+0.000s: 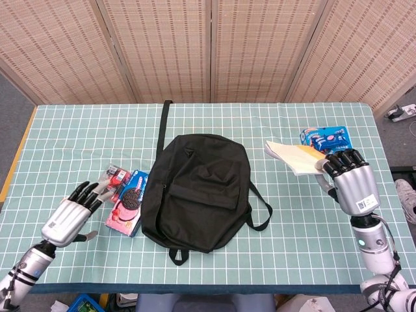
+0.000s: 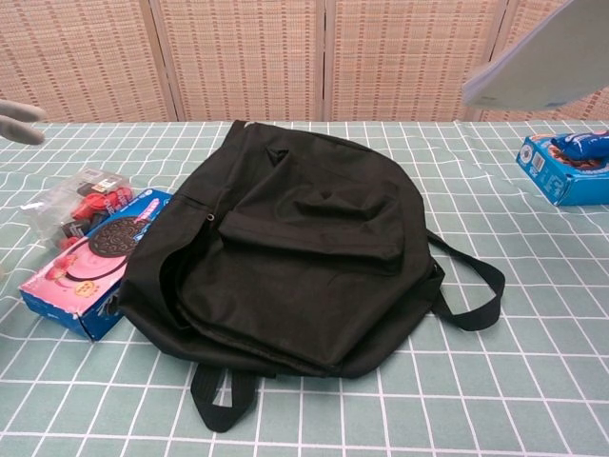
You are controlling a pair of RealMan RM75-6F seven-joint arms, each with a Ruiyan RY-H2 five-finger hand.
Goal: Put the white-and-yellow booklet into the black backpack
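Observation:
The black backpack (image 1: pixel 195 188) lies flat in the middle of the table, also filling the chest view (image 2: pixel 295 248). Its main zip looks open at the left side. My right hand (image 1: pixel 350 179) holds the white-and-yellow booklet (image 1: pixel 294 155) in the air, right of the backpack. From the chest camera the booklet (image 2: pixel 547 59) shows as a tilted pale sheet at the top right. My left hand (image 1: pixel 71 213) hovers with fingers spread over the table's left side, beside the snack boxes. Only two fingertips (image 2: pixel 21 113) of it enter the chest view.
A pink-and-blue cookie box (image 1: pixel 127 202) and a clear pack of red sweets (image 1: pixel 112 179) lie left of the backpack. A blue cookie box (image 1: pixel 325 137) sits at the far right. The backpack's strap (image 1: pixel 164 127) runs toward the table's back edge.

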